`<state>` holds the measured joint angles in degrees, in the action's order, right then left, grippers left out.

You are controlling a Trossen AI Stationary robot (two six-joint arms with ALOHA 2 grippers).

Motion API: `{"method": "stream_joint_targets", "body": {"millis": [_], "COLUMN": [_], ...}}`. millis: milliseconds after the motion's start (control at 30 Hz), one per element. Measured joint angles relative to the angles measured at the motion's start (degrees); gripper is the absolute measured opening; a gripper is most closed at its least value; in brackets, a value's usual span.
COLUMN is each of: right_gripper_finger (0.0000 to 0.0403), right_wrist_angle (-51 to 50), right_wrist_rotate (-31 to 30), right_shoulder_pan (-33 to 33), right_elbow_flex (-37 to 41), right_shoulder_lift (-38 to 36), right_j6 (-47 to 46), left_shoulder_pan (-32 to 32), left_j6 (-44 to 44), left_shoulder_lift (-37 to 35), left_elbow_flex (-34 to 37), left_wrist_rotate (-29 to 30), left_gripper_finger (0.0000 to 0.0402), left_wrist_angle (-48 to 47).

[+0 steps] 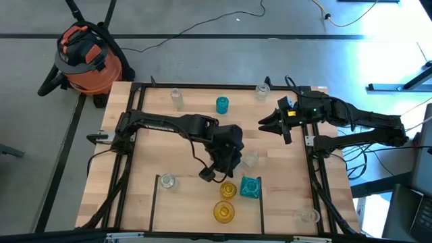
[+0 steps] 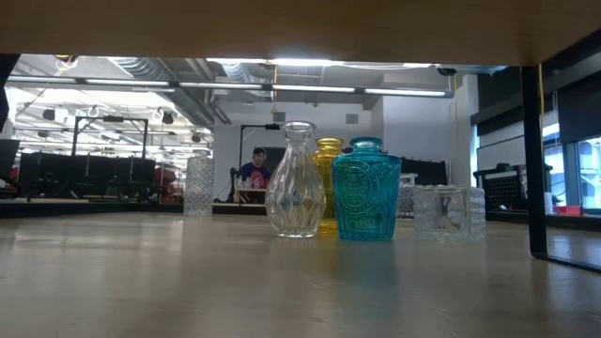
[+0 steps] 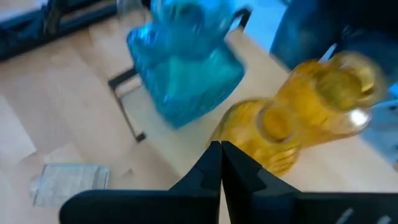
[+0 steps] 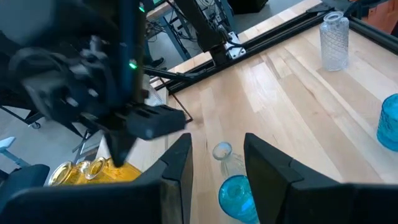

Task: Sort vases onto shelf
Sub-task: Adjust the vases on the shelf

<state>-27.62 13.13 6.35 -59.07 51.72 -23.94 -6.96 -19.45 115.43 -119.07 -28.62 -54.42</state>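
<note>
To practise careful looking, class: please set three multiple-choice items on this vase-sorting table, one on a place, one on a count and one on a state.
1. In the high view, where does the square teal vase stand?
A. Right beside an amber vase
B. On the floor
C. Alone at the far edge

2. How many amber vases show on the table?
A. One
B. Two
C. Four

3. How do the fingers of the left gripper stand?
A. Wide apart
B. Clamped on a teal vase
C. Shut together, nothing between them

Answers:
1 A: the high view shows it next to the amber one.
2 B: a second amber vase stands just nearer the table's front edge, and there are no others.
3 C: the left wrist view shows the two dark tips meeting, with the vases beyond them.
</note>
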Motion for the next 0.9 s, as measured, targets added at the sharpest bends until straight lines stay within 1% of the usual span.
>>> {"method": "stream_joint_targets", "body": {"millis": [133, 267, 433, 567, 900], "right_gripper_finger": [0.0111, 0.0111, 0.0111, 0.0111, 0.0111], "right_wrist_angle": [-0.2, -0.5, -0.5, -0.4, -0.4], "right_wrist_rotate": [0.0, 0.0, -0.1, -0.5, -0.5], "right_shoulder_pan": [0.0, 0.0, 0.0, 0.0, 0.0], "right_elbow_flex": [0.0, 0.0, 0.0, 0.0, 0.0], "right_shoulder_lift": [0.0, 0.0, 0.0, 0.0, 0.0], "right_j6": [0.0, 0.2, 0.2, 0.2, -1.1], "left_shoulder_pan": [-0.1, -1.0, -2.1, -1.7, -1.2], "left_j6": [3.0, 7.0, 9.0, 9.5, 13.8], "left_shoulder_lift": [-1.2, -1.4, -0.3, -0.5, 1.3], "left_elbow_flex": [0.0, -0.1, 0.0, 0.0, 0.0], "left_wrist_rotate": [-3.1, -7.8, -7.0, -4.6, -5.8], "left_gripper_finger": [0.0, 0.0, 0.0, 0.0, 0.0], "left_wrist_angle": [3.9, 7.8, 6.9, 8.0, 7.8]}}
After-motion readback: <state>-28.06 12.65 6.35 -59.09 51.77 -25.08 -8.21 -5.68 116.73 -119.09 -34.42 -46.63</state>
